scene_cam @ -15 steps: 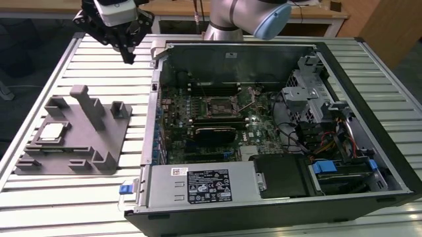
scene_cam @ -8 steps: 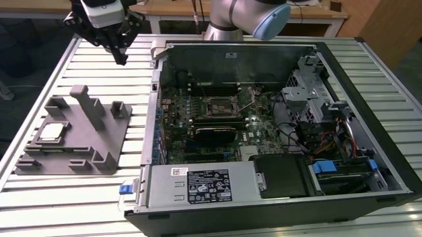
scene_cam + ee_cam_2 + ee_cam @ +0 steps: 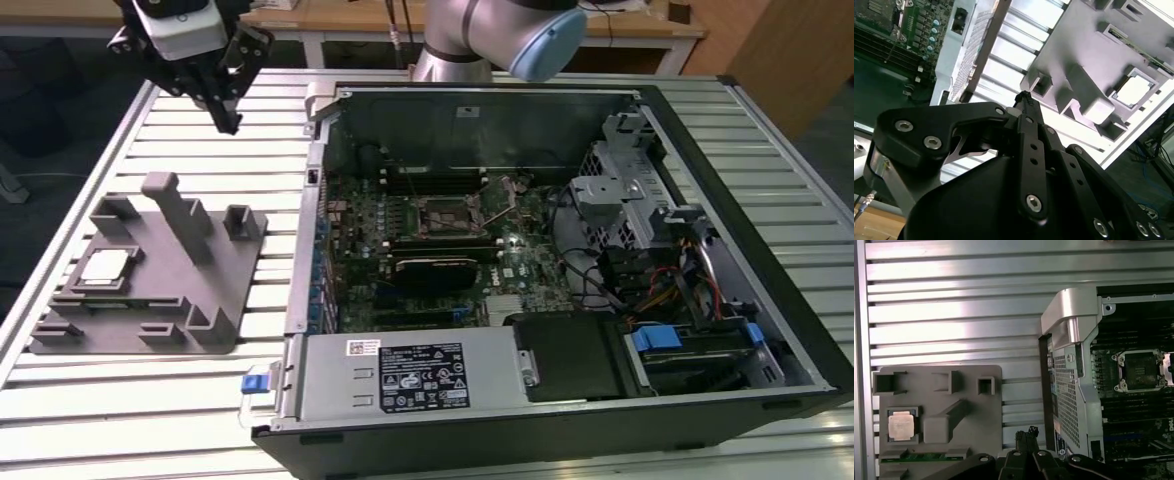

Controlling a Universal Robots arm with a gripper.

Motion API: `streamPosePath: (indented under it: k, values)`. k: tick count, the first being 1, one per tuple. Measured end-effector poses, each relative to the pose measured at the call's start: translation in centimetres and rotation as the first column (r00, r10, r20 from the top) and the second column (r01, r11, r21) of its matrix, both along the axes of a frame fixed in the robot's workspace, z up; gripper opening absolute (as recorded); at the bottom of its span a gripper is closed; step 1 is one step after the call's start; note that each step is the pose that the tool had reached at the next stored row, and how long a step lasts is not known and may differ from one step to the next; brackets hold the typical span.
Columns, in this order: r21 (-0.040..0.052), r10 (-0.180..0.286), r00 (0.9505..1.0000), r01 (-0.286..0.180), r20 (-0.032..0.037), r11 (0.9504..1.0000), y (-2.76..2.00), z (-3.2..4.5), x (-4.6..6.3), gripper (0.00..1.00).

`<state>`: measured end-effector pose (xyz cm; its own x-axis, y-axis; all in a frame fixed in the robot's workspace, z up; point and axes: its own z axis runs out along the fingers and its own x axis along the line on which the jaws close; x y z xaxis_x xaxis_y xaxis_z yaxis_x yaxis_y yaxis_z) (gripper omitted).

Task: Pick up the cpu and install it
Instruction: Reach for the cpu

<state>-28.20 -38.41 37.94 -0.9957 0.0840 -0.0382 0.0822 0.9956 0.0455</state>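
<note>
Stock of your bench, largest item first:

- Slatted aluminium table (image 3: 267, 100): carries everything below.
- Open black computer case (image 3: 534, 445), lying on its side. Its silver side wall rises between the fixture and the motherboard (an edge you must clear).
- Grey plastic fixture block (image 3: 227, 270), just beside the case on the exterior view's left. Its tall upright post (image 3: 163, 210) stands near the chip's pocket.
- Black gripper (image 3: 230, 122): high over bare table beyond the fixture, fingers pinched together on nothing.
- Square black motherboard socket with metal frame (image 3: 445, 212): looks vacant, so your install is not done.
- Small flat silvery-grey cpu (image 3: 107, 265): seated in its fixture pocket, not yet picked up, well apart from the gripper.
</note>
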Motion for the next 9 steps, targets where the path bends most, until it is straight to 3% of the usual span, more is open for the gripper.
streamPosePath:
  k: [9]
  values:
    - [0.0,0.0,1.0,0.0,0.0007,1.0,0.0,-0.23,-1.8,0.11]
